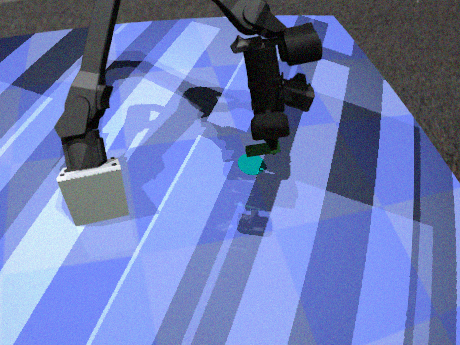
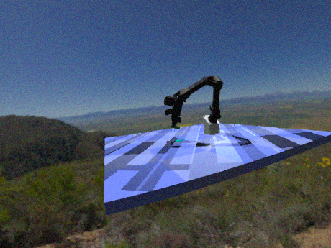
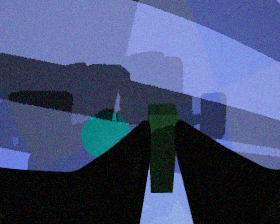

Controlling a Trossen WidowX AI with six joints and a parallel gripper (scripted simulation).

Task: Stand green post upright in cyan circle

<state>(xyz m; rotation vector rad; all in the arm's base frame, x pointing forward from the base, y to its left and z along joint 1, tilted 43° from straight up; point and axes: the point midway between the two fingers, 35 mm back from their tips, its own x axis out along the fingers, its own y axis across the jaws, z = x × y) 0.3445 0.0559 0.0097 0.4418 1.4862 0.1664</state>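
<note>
Green post (image 1: pixel 262 149) is held crosswise in the gripper (image 1: pixel 270 147), clear of the blue-striped table (image 1: pixel 320 257) and just above the far edge of the cyan circle (image 1: pixel 250 164). Seen from the top view, the table is spread under the dark arm (image 1: pixel 265 84), whose grey base block (image 1: pixel 92 191) is set well to the left of the circle. The post is seen lying nearly level, its longer end reaching out to the left of the fingertips. In the wrist view the post (image 3: pixel 163 147) is pinched between the two dark fingers, and the circle (image 3: pixel 103 136) is seen just to its left on the table below. In the exterior view the gripper (image 2: pixel 175 124) is pointed downwards above the table.
</note>
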